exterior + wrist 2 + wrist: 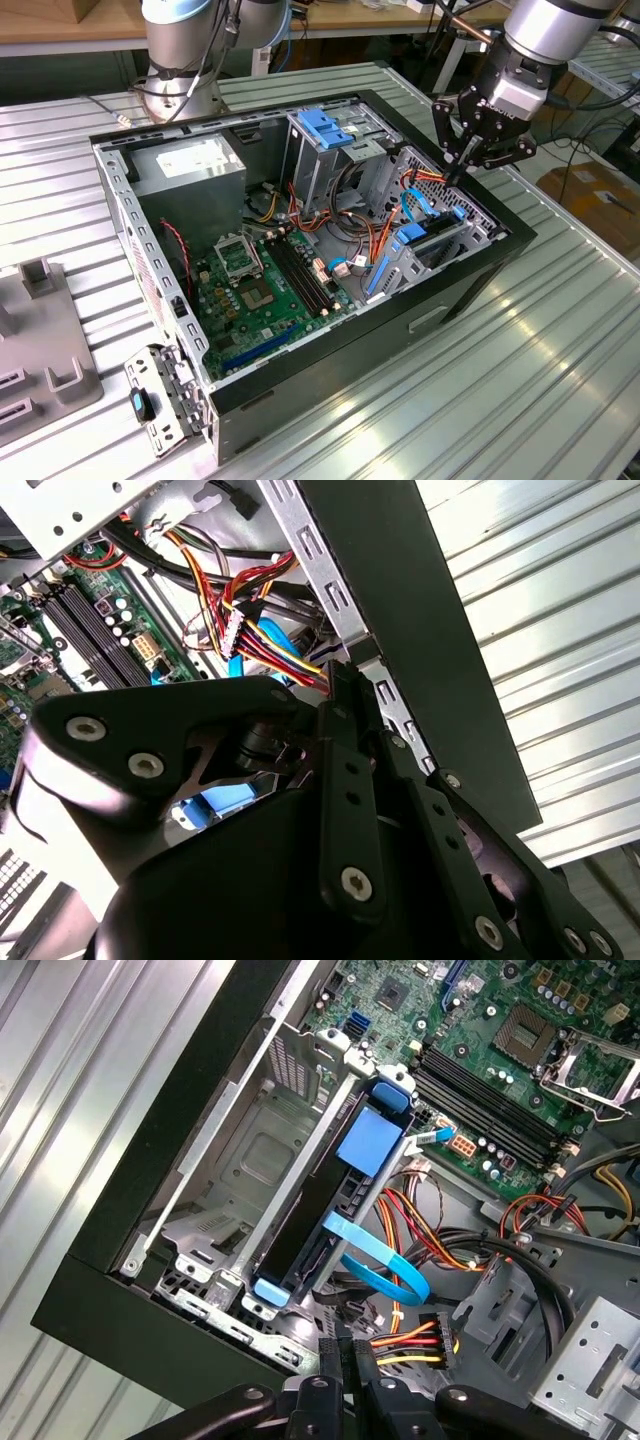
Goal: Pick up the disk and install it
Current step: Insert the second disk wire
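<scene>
The disk [335, 1210] lies on its edge in the metal drive cage at the corner of the open computer case [470, 275]. It is a dark slab with a blue plate and blue rail tabs at both ends. In the exterior view the disk [425, 238] is at the case's right end. My gripper [455, 168] hangs just above that cage near the case wall. In the first wrist view my gripper [345, 1365] has its fingers nearly closed, with wires between them. It sits beside a black power plug [440, 1335] on red, yellow and black wires. A light-blue flat cable [385, 1260] loops next to the disk.
The green motherboard [265, 285] fills the case floor. A grey power-supply box [190, 165] sits at the far left corner, and a blue bracket [325, 125] tops the tall cage. A second arm's base [180, 60] stands behind the case. Grey fixtures [40, 340] lie on the ribbed table at the exterior view's left.
</scene>
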